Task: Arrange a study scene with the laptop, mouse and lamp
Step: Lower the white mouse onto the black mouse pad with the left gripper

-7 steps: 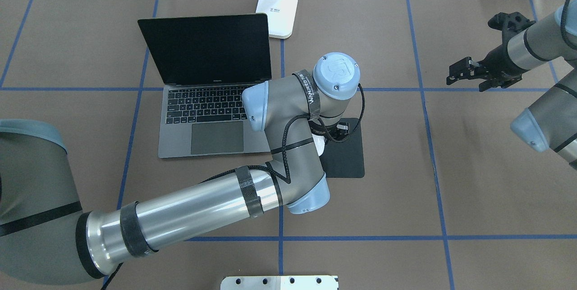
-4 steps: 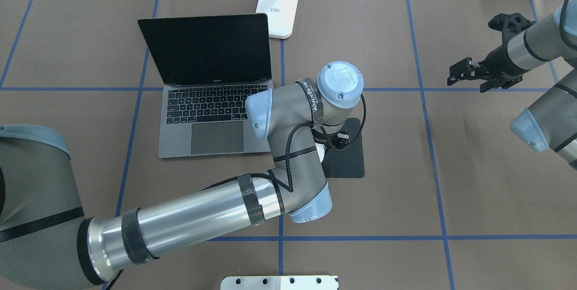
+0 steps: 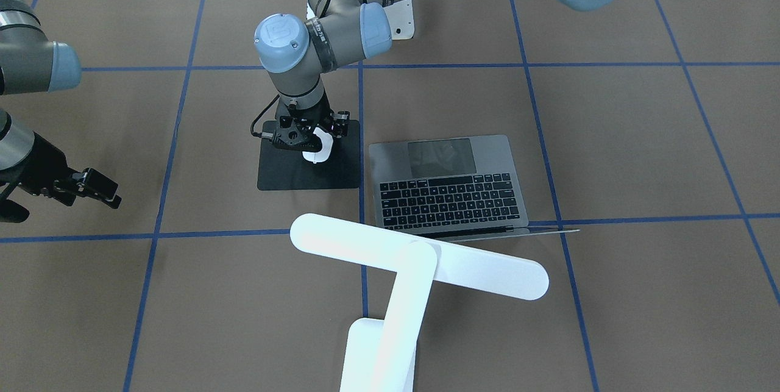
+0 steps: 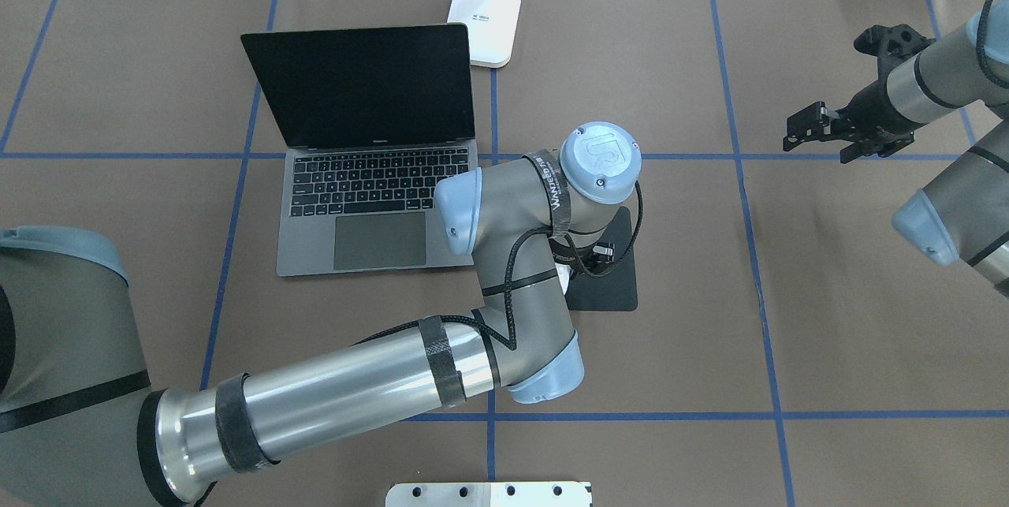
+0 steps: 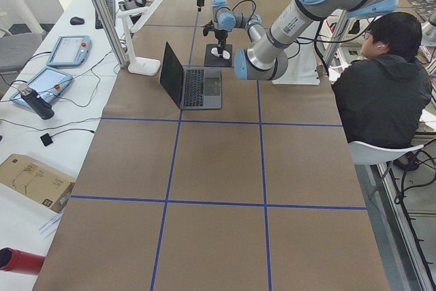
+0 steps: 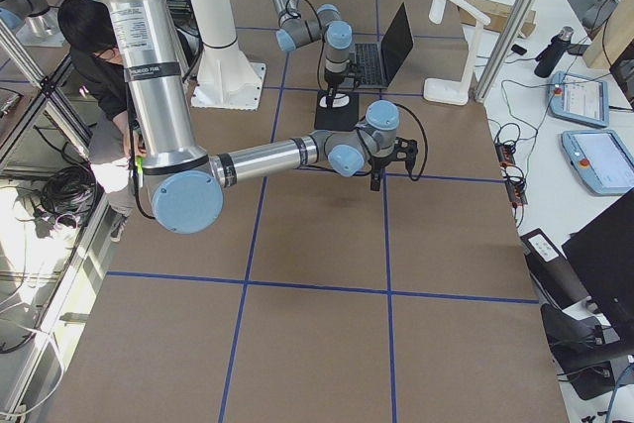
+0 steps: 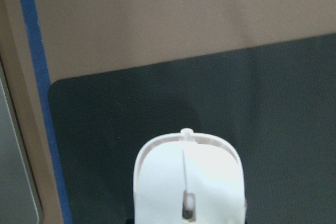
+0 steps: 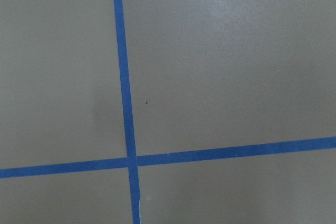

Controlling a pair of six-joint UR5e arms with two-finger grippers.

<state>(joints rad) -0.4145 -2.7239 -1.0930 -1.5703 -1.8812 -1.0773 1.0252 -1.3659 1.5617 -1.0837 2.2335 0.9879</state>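
Left arm shifts toward robot-side worktop edge. Left claw (image 3: 312,147) grips mouse (image 7: 189,182), directly under it, over black pad (image 7: 289,103); mouse long axis toward far edge.

mouse (image 7: 188,179) white | pad (image 7: 115,129) black | laptop (image 4: 307,251) grey | table (image 4: 828,294) brown, blue grid lines

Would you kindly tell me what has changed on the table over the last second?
The left gripper, holding the mouse, has drawn back toward the robot over the black pad. The laptop, lamp and right gripper have stayed put.
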